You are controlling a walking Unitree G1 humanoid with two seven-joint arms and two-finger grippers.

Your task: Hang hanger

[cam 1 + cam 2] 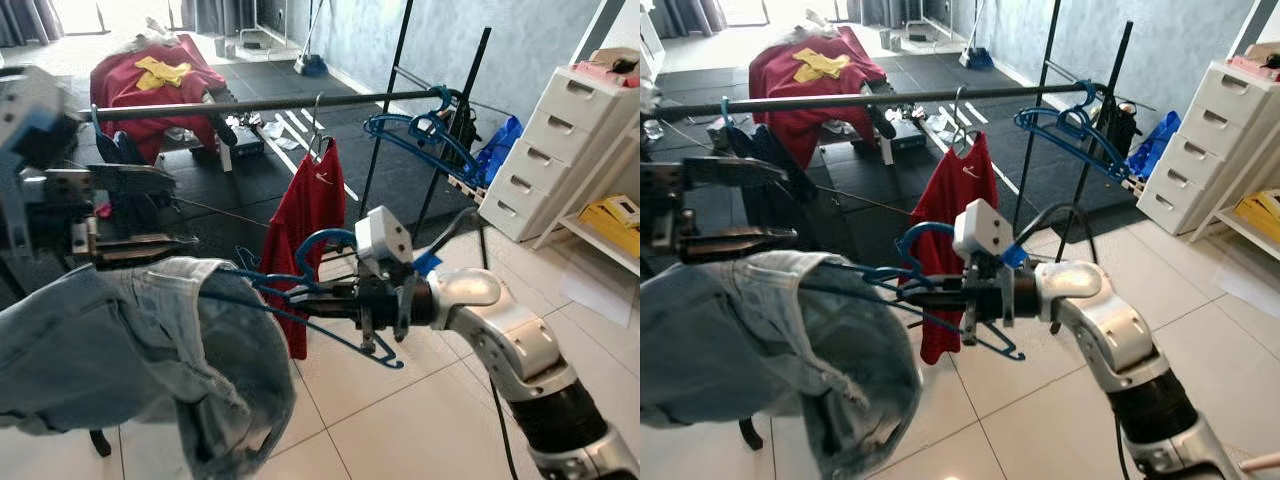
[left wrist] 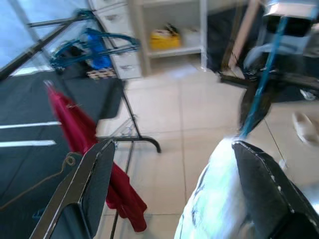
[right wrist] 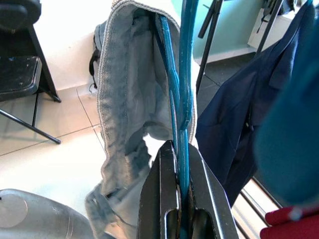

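Between right end effector (image 3: 180, 186) fingers: blue hanger (image 3: 185, 74).

1. The jeans (image 1: 120, 350) run off the left and bottom edges and cover much of the blue hanger (image 1: 300, 285).
2. In the left wrist view, the right arm (image 2: 284, 55) is blurred.

Right arm reaches across to the robot's left, elbow bent, its right gripper (image 1: 300, 293) with jaws clamped on the blue hanger (image 3: 185, 74); left gripper (image 1: 150, 210) held high at left, jaws spread apart
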